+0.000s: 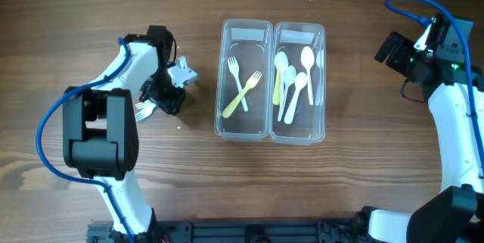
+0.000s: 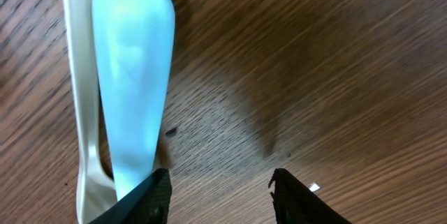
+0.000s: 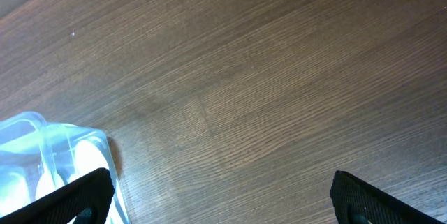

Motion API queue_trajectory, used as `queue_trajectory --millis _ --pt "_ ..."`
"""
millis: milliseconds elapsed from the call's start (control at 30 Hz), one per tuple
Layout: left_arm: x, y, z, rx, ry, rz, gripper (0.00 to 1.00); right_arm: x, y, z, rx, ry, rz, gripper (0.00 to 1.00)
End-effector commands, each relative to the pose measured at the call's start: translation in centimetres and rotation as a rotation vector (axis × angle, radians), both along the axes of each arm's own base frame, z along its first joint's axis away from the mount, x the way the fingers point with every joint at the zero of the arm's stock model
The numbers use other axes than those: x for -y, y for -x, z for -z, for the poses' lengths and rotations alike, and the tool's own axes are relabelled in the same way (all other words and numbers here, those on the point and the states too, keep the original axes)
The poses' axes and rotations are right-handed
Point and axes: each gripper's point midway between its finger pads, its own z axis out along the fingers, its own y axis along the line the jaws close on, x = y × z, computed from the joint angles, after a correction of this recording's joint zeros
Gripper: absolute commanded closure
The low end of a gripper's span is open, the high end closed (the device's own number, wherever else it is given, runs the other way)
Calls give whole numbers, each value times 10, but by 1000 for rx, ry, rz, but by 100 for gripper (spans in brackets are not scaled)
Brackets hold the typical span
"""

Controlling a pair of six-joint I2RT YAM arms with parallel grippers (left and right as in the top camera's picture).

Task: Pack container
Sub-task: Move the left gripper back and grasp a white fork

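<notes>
The clear twin-tub container (image 1: pixel 271 28) stands at the table's middle. Its left tub holds a white fork (image 1: pixel 236 71) crossed with a yellow fork (image 1: pixel 246 95). Its right tub holds several white spoons (image 1: pixel 305 65) and a yellow piece (image 1: pixel 277 91). My left gripper (image 1: pixel 162 101) is low over the table left of the container, open, next to a white fork (image 1: pixel 141 110). The left wrist view shows the open jaws (image 2: pixel 220 192) over bare wood, with a pale blue handle (image 2: pixel 133 70) and a white utensil (image 2: pixel 82 91) just left of them. My right gripper (image 3: pixel 220 196) is open and empty, right of the container's corner (image 3: pixel 42 147).
The left arm's black base link (image 1: pixel 102 133) sits at the front left. The right arm (image 1: pixel 454 114) stands along the right edge with a blue cable looping above it. Brown wood table (image 1: pixel 355 175) all around.
</notes>
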Motion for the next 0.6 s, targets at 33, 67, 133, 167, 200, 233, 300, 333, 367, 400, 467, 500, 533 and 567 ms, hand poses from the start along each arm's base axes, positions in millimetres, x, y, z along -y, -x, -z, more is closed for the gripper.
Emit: queue_trajectory --millis 33,67,133,167,200,233,300,333,367,400,467,500,533,567 --pt "4 10 2 -43 35 15 53 -1 -3 1 3 -8 -3 0" --pt "6 11 2 -47 38 16 53 -1 -3 2 0 -8 -3 0" --pt "9 14 1 -59 40 25 53 -1 -3 3 -2 -8 -3 0" --pt "11 17 1 -68 39 32 53 -1 -3 3 -1 -8 -2 0" --pt "13 18 0 -75 37 39 53 -1 -4 3 0 -8 -3 0" --pt "16 21 0 -83 36 48 53 -1 -4 2 2 -7 -3 0" --pt "19 24 -1 -92 23 69 53 0 -5 3 3 -7 -3 0" --pt "18 24 -1 -93 5 80 53 0 -5 3 2 -7 -3 0" --pt "17 25 -1 -93 -13 90 55 0 -5 5 -1 -9 -3 0" --pt "16 25 -1 -92 -27 96 59 0 -6 6 -6 -10 -3 0" --pt "15 24 -2 -86 -29 97 62 0 -6 8 -11 -11 -3 0" --pt "16 22 -3 -80 -29 97 63 0 -6 9 -14 -12 -3 0" --pt "15 20 -5 -73 -29 96 64 0 -6 10 -15 -12 -3 0" --pt "15 16 -7 -60 -31 94 64 0 -6 11 -18 -13 -3 0"
